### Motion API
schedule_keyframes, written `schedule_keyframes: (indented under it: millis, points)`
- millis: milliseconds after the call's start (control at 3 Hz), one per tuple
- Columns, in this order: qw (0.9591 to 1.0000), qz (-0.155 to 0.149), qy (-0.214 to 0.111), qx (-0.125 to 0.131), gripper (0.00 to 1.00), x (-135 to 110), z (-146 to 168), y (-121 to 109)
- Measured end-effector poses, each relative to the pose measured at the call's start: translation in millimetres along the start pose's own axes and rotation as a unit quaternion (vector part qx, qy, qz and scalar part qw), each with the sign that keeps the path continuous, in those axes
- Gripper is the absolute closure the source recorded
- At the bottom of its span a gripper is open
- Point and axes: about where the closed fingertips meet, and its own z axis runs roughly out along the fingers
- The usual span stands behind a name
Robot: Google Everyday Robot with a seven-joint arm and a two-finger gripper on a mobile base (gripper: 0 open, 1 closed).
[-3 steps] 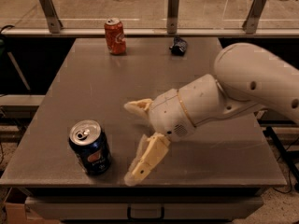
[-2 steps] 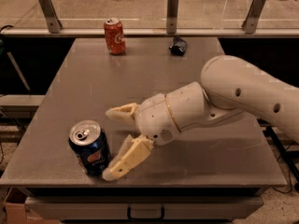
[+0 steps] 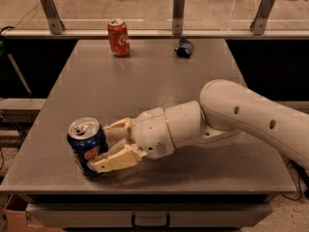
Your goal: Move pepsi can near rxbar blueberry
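- Grey table [image 3: 159,91] fills the scene, with a rail of metal posts [image 3: 178,11] along its far edge and bare floor beyond.
- At the table's near left corner, the gripper [image 3: 100,148] is closed around the pepsi can [image 3: 87,146]. One finger lies across the can's front and the other presses its back side.
- The can sits right between the fingers, on the table or only just off it, and leans slightly away from the wrist.
- A second ago the fingers were spread wide and well to the right of the can. A little later they were just beside it. Now they are on either side of it, so the reach is over and the grasp looks made.
- The can is almost where it was before, so it has not been carried anywhere yet.
- The rxbar blueberry [image 3: 184,47] lies well apart from the gripper, far ahead of it and off to the right, near the rail.
- An orange-red can [image 3: 119,37] stands far ahead of the gripper, close to the same far edge and to the left of the bar.
- My judgement is that the next job is to lift the can and carry it across the table to the bar. The lean suggests the grip should be firm before that starts.
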Motion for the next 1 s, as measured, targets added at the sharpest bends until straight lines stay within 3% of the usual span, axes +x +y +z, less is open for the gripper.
schedule_keyframes:
  millis: [333, 667, 1000]
  points:
    - [0.9994, -0.001, -0.011, 0.034, 0.88, -2.6, -29.4, -13.1]
    - [0.9940, -0.028, -0.001, 0.106, 1.00, -16.2, -103.3, -39.2]
    - [0.9940, -0.028, 0.000, 0.106, 1.00, -16.3, -103.2, -39.1]
